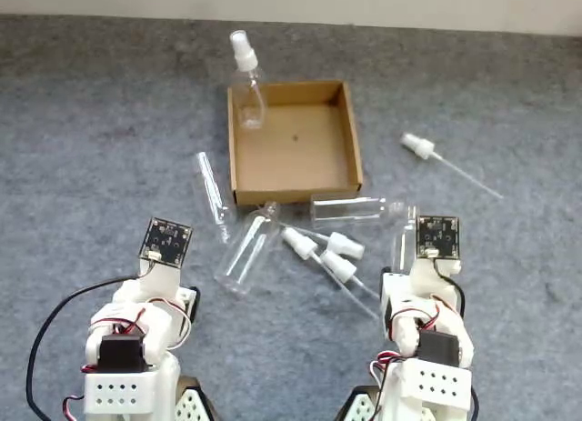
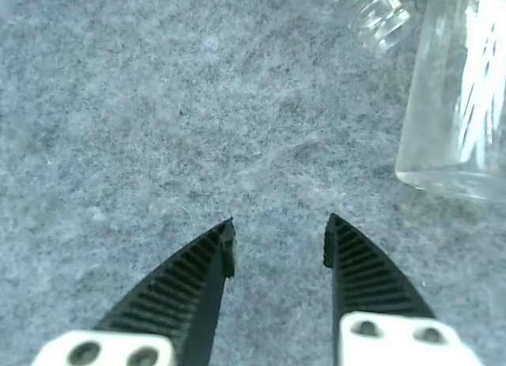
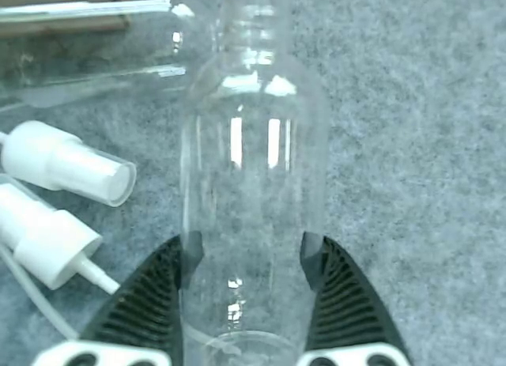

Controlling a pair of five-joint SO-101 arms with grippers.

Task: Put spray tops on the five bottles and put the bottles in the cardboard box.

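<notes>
An open cardboard box (image 1: 296, 146) lies at the table's middle. One clear bottle with a white spray top (image 1: 245, 83) rests over its far left corner. Capless bottles lie in front: a slim one (image 1: 211, 195), a wide one (image 1: 247, 248), another (image 1: 355, 210) along the box's front wall. My right gripper (image 3: 251, 259) is closed on a lying clear bottle (image 3: 253, 168). My left gripper (image 2: 278, 243) is open over bare carpet, beside the wide bottle's base (image 2: 455, 105). Three spray tops (image 1: 327, 253) lie between the arms, and a fourth (image 1: 420, 148) right of the box.
Grey carpet (image 1: 109, 148) covers the table. Long thin dip tubes trail from the loose spray tops (image 3: 55, 200) close beside the right gripper. The left arm's camera module (image 1: 166, 242) and the right arm's (image 1: 436, 237) stand at the near edge.
</notes>
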